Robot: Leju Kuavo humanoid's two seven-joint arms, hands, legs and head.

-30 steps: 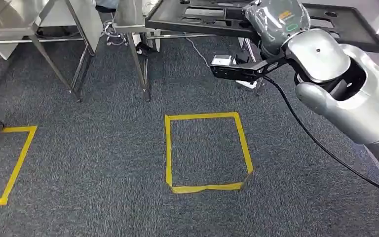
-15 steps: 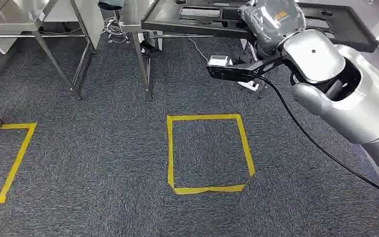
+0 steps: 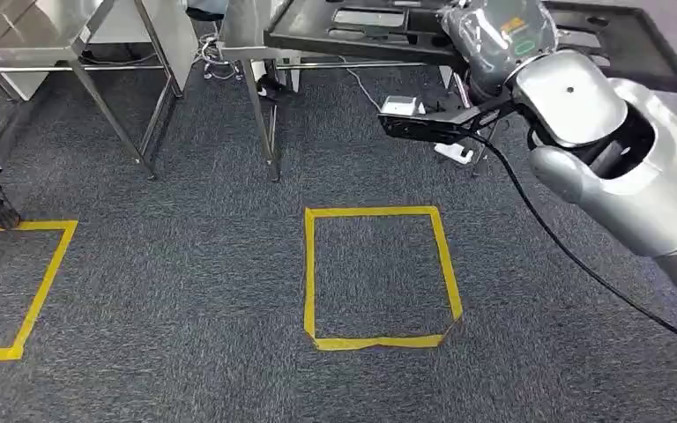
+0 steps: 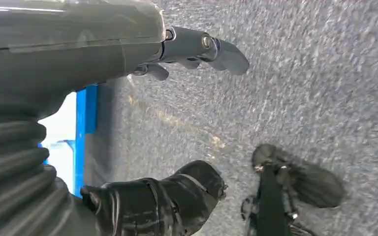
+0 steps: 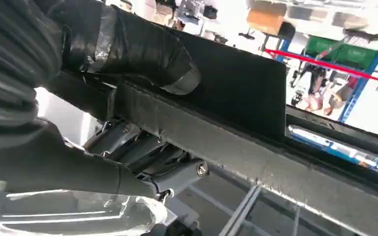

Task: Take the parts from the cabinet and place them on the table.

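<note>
Right hand: you can see your right hand (image 3: 494,31) at the far right in the head view, wrapped in a grey cover, at the edge of the black tray (image 3: 361,31).
Right wrist view: here your right hand (image 5: 128,113) is clamped on the tray's rim (image 5: 216,147), the thick taped thumb on one face and the darker fingers (image 5: 142,152) on the other; the head view hides this grip behind the cover.
Tray: it is lifted at the far side of the scene, above the carpet (image 3: 185,291), in front of the steel table legs (image 3: 260,115). You can see cut-outs in its surface, but not what they hold.
Left hand: the left wrist view shows your left hand (image 4: 177,113) over the carpet, thumb and fingers apart, with nothing in it.
Floor: the head view shows 1 full square of yellow tape (image 3: 379,278) in the middle and part of another (image 3: 26,291) at the left.
Writing: there is an orange label and a green-ringed mark (image 3: 516,31) on the hand cover, too small for you to read.
Beyond the tray: the right wrist view shows a bright room with a red bar (image 5: 325,66) and blue posts (image 5: 347,105).
</note>
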